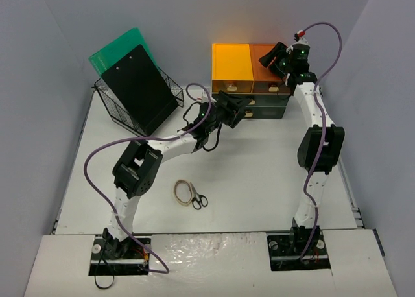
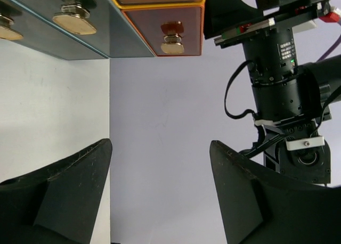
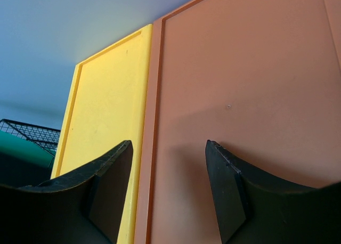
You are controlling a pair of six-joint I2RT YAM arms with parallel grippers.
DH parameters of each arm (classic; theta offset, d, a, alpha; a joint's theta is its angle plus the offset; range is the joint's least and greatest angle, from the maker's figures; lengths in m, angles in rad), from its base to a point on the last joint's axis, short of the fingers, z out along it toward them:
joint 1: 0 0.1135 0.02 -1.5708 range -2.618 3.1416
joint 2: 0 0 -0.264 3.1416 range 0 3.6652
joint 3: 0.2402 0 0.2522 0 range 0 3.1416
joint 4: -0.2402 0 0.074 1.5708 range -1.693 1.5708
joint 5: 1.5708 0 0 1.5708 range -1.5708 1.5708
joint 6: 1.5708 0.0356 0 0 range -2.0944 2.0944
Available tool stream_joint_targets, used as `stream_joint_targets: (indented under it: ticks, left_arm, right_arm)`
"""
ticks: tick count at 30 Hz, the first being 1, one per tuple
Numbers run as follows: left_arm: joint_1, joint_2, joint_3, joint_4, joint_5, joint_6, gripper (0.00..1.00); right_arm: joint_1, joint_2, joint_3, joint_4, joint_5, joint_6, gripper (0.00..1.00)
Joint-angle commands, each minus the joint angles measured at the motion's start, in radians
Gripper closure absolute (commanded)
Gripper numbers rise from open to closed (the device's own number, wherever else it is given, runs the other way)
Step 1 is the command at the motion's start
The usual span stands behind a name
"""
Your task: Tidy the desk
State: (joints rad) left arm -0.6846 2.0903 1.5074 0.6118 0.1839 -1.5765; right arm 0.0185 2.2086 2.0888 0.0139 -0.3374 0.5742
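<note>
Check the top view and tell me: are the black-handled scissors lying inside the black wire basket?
No: the black-handled scissors lie on the white desk beside tan rubber bands, well apart from the black wire basket.

Count's easy: one desk (image 1: 259, 174), one wire basket (image 1: 172, 87), one clipboard (image 1: 136, 86), one green board (image 1: 124, 45), one drawer unit (image 1: 249, 67), one scissors (image 1: 200, 201), one rubber-band loop (image 1: 183, 192).

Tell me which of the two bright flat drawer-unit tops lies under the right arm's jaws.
The orange rectangular top, the right-hand one of the pair; the yellow rectangular top is its left neighbour.
</note>
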Motion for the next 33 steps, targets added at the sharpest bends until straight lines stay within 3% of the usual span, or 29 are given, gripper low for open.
stream_joint_targets:
  ticks: [1,7,19,33]
  left_arm:
    - [-0.010,-0.086,-0.035,0.100,-0.162,-0.059,0.29]
    - [-0.026,-0.038,-0.022,0.179,-0.336,-0.099,0.29]
    - [-0.089,0.243,0.305,0.203,-0.477,-0.237,0.29]
    - [-0.073,0.311,0.396,0.222,-0.486,-0.248,0.29]
  right_arm:
    - [0.009,0.120,-0.104,-0.379,0.000,-0.011,0.45]
    - [0.008,0.110,-0.116,-0.378,0.005,-0.016,0.45]
    - [0.007,0.082,-0.134,-0.366,0.014,-0.013,0.44]
    - [0.007,0.056,-0.189,-0.326,0.011,-0.008,0.44]
